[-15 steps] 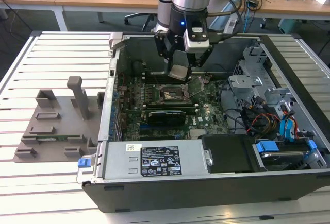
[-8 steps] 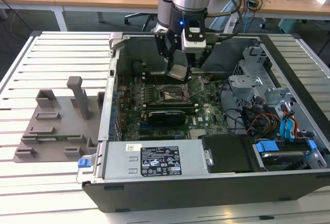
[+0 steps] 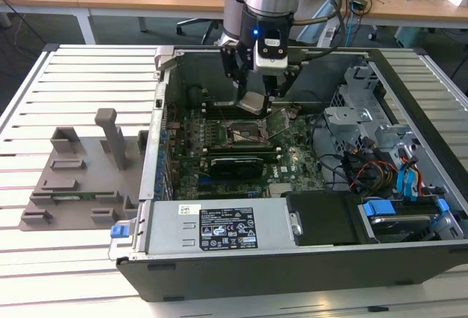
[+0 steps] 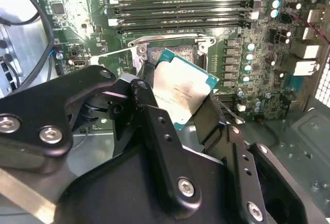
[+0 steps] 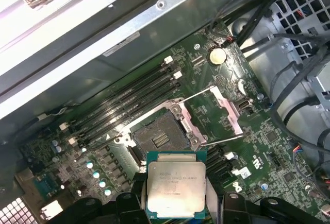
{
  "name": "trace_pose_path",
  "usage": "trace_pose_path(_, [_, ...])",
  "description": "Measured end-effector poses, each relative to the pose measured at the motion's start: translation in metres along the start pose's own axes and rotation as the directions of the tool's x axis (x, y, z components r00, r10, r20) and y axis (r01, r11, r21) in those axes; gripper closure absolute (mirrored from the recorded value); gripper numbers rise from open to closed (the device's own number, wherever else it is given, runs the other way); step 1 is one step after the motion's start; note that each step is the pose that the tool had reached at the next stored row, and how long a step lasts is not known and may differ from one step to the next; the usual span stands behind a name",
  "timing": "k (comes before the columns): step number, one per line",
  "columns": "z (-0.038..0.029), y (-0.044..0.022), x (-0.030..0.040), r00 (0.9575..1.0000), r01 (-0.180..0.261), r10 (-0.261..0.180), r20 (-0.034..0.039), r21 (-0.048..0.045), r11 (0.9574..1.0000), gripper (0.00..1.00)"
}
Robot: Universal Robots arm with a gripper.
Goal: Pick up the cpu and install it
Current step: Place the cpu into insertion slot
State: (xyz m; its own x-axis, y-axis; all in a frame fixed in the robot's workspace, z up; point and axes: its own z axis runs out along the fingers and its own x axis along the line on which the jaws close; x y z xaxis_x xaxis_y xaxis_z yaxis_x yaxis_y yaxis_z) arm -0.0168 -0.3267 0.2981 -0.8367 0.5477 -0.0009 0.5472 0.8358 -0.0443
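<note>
The gripper [image 3: 257, 97] is clamped on the cpu [image 5: 176, 184], gripping it by two opposite edges. The cpu hangs tilted just above the open socket [image 5: 154, 137] on the motherboard [image 3: 292, 159] inside the case [image 3: 307, 267].

cpu [image 4: 184, 86] edges behind pincer [image 4: 175, 105]

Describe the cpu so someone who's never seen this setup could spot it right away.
Find the open computer case on the slatted table, then the gripper hanging over its green motherboard. Clamped in it is the cpu: a flat square with a pale silver top, held in the air, unlike the dark socket fixed on the board.
</note>
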Motion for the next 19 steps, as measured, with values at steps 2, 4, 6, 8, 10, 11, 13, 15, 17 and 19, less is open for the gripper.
trace_pose_path(2, [0.0,0.0,0.0,0.9998,-0.02,0.02,-0.0008,0.0,0.9998,0.45])
trace_pose_path(4, [0.0,0.0,0.0,0.9992,-0.039,0.039,-0.0018,0.0001,0.9992,0.45])
trace_pose_path(6, [0.0,0.0,0.0,0.9983,-0.058,0.058,-0.0025,0.0001,0.9983,0.45])
trace_pose_path(8, [0.0,0.0,0.0,0.9974,-0.073,0.073,-0.0032,0.0001,0.9974,0.45])
trace_pose_path(10, [0.0,0.0,0.0,0.9961,-0.089,0.089,-0.0039,0.0003,0.9961,0.45])
trace_pose_path(11, [0.0,0.0,0.0,0.9949,-0.101,0.101,-0.0044,0.0003,0.9949,0.45])
trace_pose_path(13, [0.0,0.0,0.0,0.9932,-0.117,0.117,-0.0052,0.0004,0.9932,0.45])
trace_pose_path(15, [0.0,0.0,0.0,0.9914,-0.131,0.131,-0.0058,0.0005,0.9914,0.45])
trace_pose_path(17, [0.0,0.0,0.0,0.9897,-0.143,0.143,-0.0064,0.0005,0.9897,0.45])
trace_pose_path(19, [0.0,0.0,0.0,0.9861,-0.166,0.166,-0.0074,0.0007,0.9861,0.45])
